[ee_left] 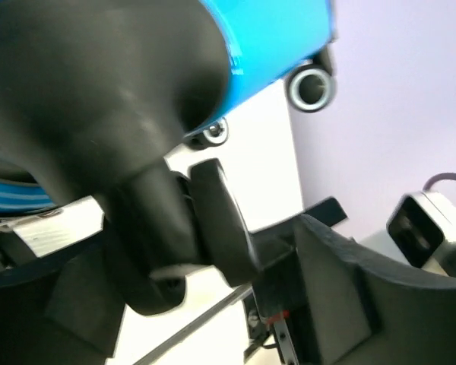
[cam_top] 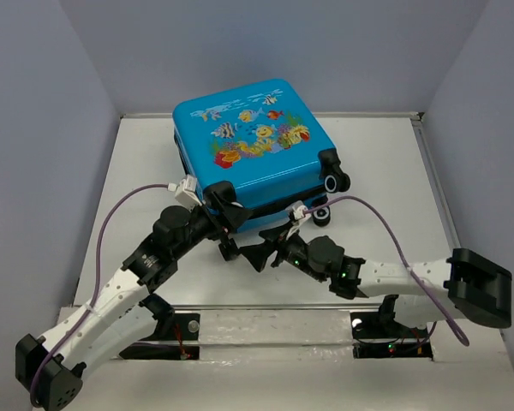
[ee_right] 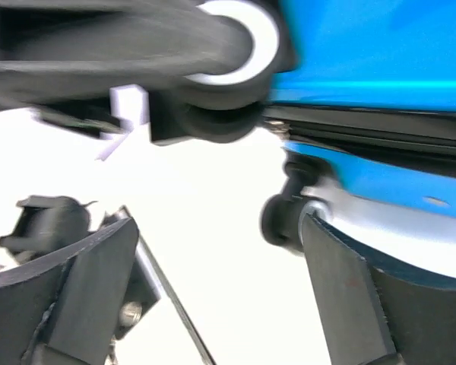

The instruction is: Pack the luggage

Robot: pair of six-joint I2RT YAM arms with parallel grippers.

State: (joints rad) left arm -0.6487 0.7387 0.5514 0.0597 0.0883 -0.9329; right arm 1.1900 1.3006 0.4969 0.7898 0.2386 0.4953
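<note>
Lying flat: glossy, rounded, bright-blue hard-shell luggage [cam_top: 253, 141].

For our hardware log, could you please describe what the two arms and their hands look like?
The left arm and right arm both have white links, black joints and bulky black rear housings. The left hand and right hand are black, with two wedge-shaped fingers. A lilac cable loops along each arm. Small green lights show on the right arm.

One bright-blue hard-shell fish-print suitcase [cam_top: 253, 141], two black-and-white robot arms, left arm [cam_top: 124, 291], right arm [cam_top: 394, 276], two purple cables [cam_top: 111, 223], one white table [cam_top: 385, 171].
</note>
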